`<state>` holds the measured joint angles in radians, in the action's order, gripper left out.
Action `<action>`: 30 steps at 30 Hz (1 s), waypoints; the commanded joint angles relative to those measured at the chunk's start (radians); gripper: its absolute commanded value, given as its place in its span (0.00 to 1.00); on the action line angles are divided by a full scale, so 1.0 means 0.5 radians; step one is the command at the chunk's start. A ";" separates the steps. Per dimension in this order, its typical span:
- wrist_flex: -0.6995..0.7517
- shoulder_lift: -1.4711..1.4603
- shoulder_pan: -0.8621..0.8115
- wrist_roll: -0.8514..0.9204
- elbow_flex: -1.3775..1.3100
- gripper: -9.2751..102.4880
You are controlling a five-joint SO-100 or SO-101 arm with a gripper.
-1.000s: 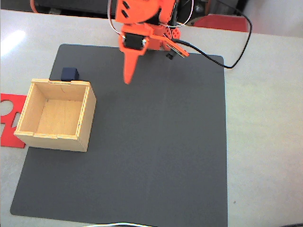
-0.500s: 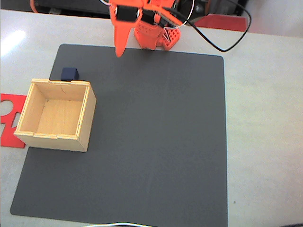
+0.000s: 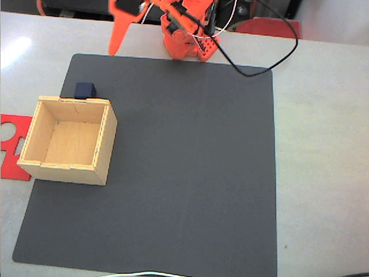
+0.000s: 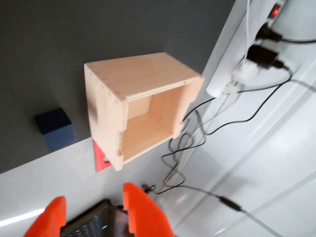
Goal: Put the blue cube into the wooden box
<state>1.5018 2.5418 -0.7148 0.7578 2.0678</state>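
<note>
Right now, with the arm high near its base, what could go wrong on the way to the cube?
The blue cube sits tight against the far wall of the wooden box, so the fingers may not fit between them and could shove the box. The cube also lies close to the edge of the dark mat, where a push might slide it off.

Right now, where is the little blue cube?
In the fixed view, the blue cube sits on the dark mat, just behind the wooden box's far wall.

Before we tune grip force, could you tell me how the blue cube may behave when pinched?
The blue cube looks rigid and flat-faced, so it probably won't roll. Being small, it is likely light and could skid across the dark mat if nudged.
</note>
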 commanded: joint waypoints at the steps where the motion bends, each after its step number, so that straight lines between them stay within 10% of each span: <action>1: -0.080 -0.117 -0.117 -0.298 -0.092 0.19; 17: -0.454 -0.374 -0.193 -1.657 -0.101 0.20; 30: -0.617 -0.503 -0.334 -1.960 -0.347 0.20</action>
<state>1.2195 2.3270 -0.8667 -0.2117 1.9558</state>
